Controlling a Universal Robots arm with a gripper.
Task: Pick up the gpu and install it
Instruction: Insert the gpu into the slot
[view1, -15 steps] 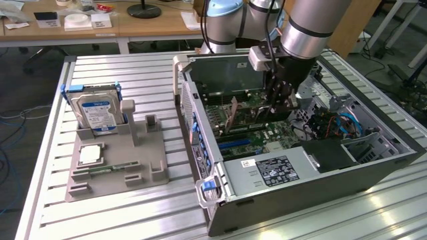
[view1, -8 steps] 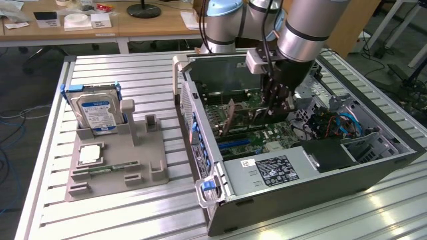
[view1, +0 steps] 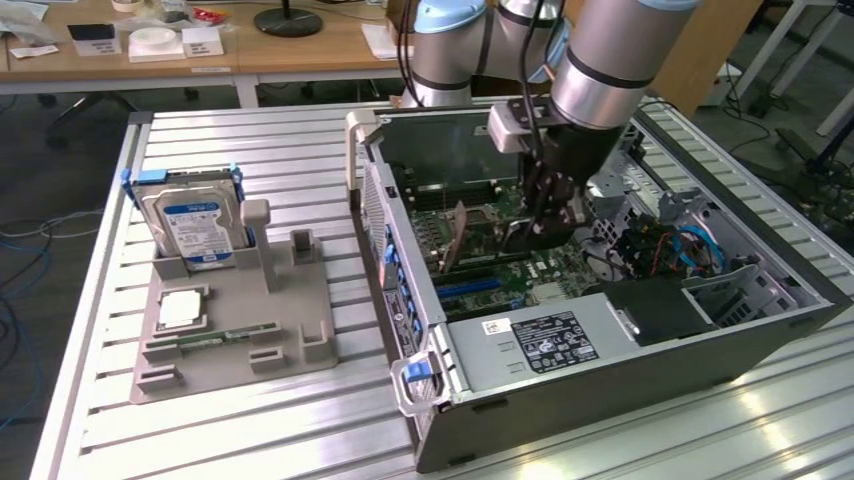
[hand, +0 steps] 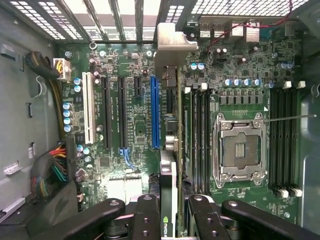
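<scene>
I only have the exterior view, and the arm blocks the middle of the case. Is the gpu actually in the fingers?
Observer: Yes. In the wrist view the gpu stands edge-on, clamped between the fingers of the gripper.
Operator: Which slot is it over?
Observer: It runs alongside the long blue slot, on the side toward the CPU socket. The blue slot itself is uncovered.
Operator: Which way does its bracket face?
Observer: The metal bracket points toward the vented rear wall of the case.
</scene>
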